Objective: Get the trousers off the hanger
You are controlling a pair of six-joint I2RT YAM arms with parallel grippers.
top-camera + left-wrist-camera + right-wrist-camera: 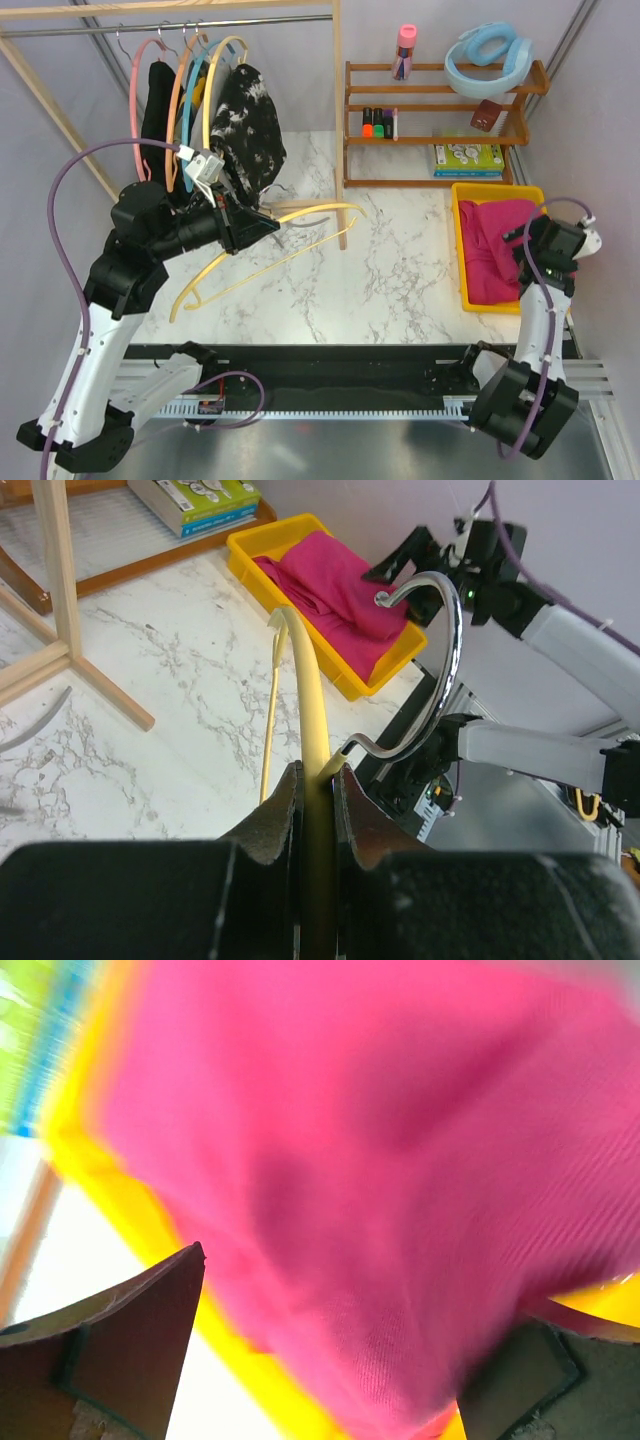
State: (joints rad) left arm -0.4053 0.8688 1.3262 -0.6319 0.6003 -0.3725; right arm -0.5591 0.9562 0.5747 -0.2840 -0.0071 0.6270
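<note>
The trousers lie crumpled in a yellow bin at the right edge of the bench, well apart from the hanger. The hanger is in the air over the left half of the bench, tilted, with its metal hook turned upward. The left arm rises from the near left corner and bends at the elbow, and its forearm reaches almost level toward the middle of the bench. The left gripper is closed tightly on the yellow arm of the hanger, just beside the base of the hook; in the left wrist view both fingers press on the plastic from two sides. The right arm stands nearly upright from the near right corner, and its wrist bends over the right side of the bin. The right gripper has its jaws wide apart and points at the pink fabric, which fills its blurred view; whether the fingers touch the fabric I cannot tell. Behind the left arm, at the far left corner, a wooden rack carries more hangers and dark garments.
</note>
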